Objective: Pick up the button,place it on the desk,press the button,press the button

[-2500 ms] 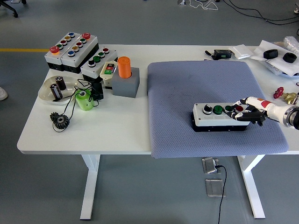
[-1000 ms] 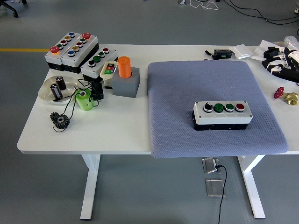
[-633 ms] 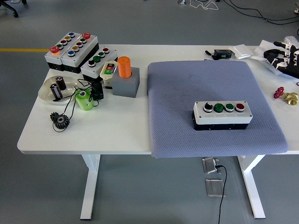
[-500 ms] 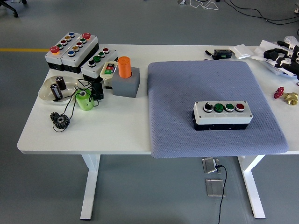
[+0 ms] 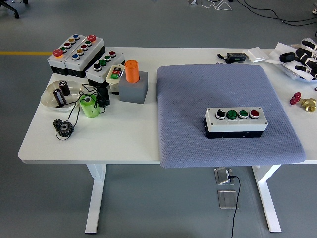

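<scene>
The right hand sits at the picture's right edge, well apart from the button box and up beyond the mat's far right corner. It holds nothing; how far the fingers are spread I cannot tell. The box lies flat on the mat, buttons up, free to be pressed. Other boxes stand far left of it, likely spares.

right hand cut off by the right picture edge, only some fingers visible, their pose not clear, brass part at the same edge only partly seen, contents of the clear dish too small to identify, labels on the far button boxes unreadable
</scene>
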